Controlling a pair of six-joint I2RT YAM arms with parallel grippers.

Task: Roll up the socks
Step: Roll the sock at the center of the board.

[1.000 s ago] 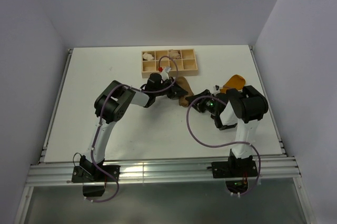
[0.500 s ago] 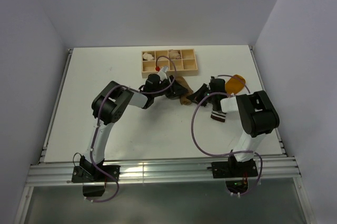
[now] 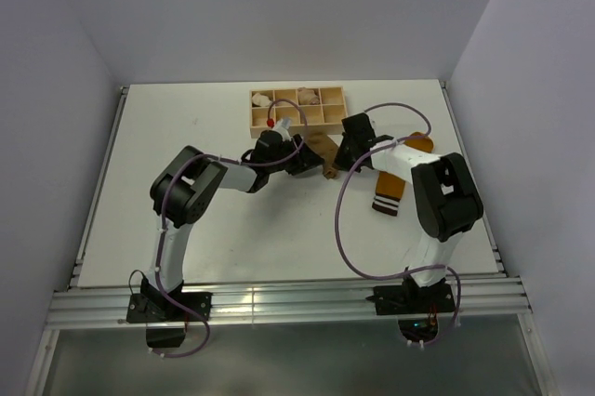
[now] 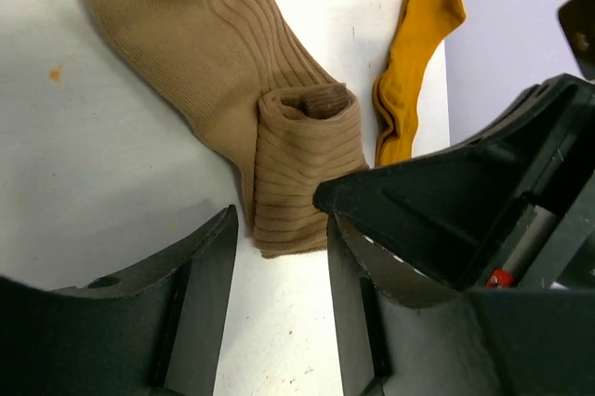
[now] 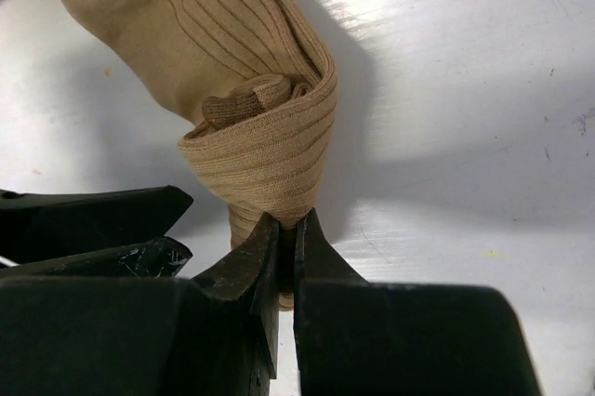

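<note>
Right end effector: pinched shut on tan sock roll's edge | left end effector: half-parted, roll end just beyond fingertips

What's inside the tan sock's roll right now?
The tan sock shows a darker brown fold at the roll's open end. Deeper layers are hidden under the outer wrap the right gripper pinches.
</note>
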